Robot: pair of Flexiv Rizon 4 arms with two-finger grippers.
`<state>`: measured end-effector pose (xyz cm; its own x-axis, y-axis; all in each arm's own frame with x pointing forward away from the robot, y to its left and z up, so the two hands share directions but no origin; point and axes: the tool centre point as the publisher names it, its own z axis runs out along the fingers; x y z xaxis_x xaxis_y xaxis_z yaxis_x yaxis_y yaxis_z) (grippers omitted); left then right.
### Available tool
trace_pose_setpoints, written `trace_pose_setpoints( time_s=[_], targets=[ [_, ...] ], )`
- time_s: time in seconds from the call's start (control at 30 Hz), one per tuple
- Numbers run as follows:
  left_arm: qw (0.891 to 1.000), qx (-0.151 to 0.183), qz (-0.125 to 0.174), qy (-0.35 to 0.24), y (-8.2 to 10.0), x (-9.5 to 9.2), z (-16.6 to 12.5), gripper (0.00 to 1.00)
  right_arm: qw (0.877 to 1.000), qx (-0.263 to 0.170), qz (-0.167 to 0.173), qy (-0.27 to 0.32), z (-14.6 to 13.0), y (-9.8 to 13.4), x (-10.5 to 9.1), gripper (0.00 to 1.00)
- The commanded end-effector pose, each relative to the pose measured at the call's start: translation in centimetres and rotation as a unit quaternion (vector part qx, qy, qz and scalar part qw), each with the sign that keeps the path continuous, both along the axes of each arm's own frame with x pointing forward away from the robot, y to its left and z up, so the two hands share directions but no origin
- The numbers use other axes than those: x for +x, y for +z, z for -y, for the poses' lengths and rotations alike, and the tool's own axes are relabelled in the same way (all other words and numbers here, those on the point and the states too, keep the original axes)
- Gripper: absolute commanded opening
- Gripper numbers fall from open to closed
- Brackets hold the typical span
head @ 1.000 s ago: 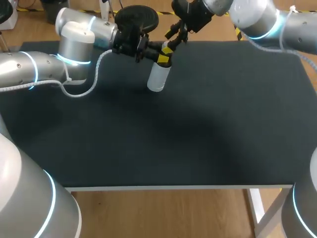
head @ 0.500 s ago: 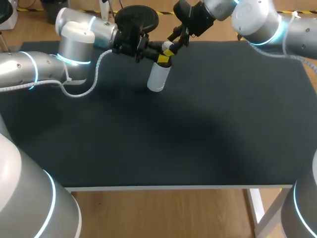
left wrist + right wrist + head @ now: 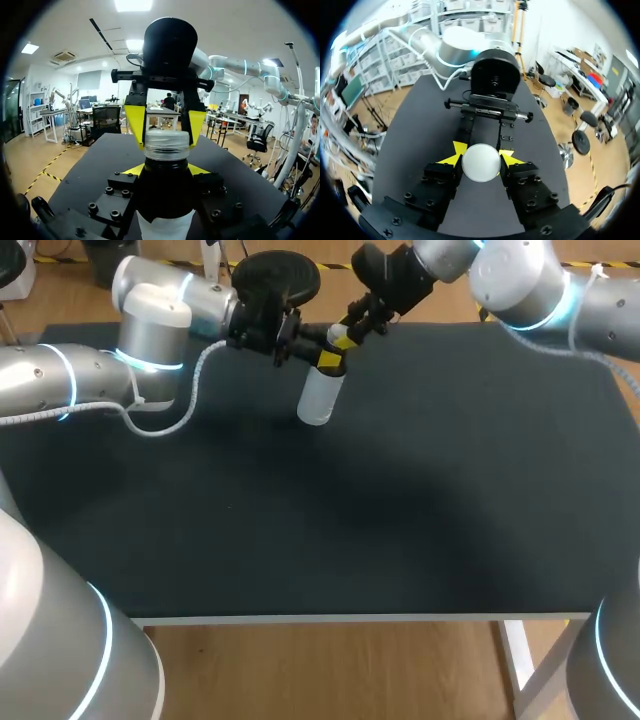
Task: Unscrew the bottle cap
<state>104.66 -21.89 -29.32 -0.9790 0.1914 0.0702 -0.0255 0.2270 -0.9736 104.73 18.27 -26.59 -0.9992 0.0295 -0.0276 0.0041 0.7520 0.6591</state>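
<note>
Rotated and drawn slightly rightward since a second ago, the right end effector (image 3: pixel 347 333) pinches the cap (image 3: pixel 481 162) from both sides. The left end effector (image 3: pixel 325 356) is clamped on the white bottle (image 3: pixel 318 398) just below that cap, over the far part of the tabletop (image 3: pixel 400 500). The bottle has not shifted.

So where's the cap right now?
The cap sits at the table's far middle in the head view, on the bottle the left gripper holds, between the fingers of the right gripper.
</note>
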Motion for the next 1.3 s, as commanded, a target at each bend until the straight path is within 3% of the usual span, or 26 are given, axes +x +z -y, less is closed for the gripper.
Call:
trace_pose_setpoints(
  time_s=[0.03, 0.5, 0.9, 1.23, 1.3],
  targets=[
    [1.0, -0.002, -0.001, -0.002, -0.2, 0.4, 0.0, 0.0, 0.999, 0.008, 0.005, 0.043, 0.2, 0.0, 0.3, 0.0],
    [1.0, -0.002, -0.001, -0.002, -0.2, 0.4, 0.0, 0.0, 0.977, 0.045, 0.021, 0.207, 0.3, 1.0, 0.9, 0.0],
    [1.0, -0.002, -0.001, -0.002, -0.2, 0.4, 0.0, 0.0, 0.949, 0.02, 0.095, 0.3, 0.4, 1.1, 1.0, 0.0],
    [1.0, -0.002, -0.001, -0.002, -0.2, 0.4, 0.0, 0.0, 0.919, 0.084, 0.12, 0.365, 0.1, 1.5, 0.6, 0.0],
    [1.0, -0.002, -0.001, -0.002, -0.2, 0.4, 0.0, 0.0, 0.92, 0.092, 0.116, 0.362, 0.1, 1.6, 0.6, 0.0]
  ],
)
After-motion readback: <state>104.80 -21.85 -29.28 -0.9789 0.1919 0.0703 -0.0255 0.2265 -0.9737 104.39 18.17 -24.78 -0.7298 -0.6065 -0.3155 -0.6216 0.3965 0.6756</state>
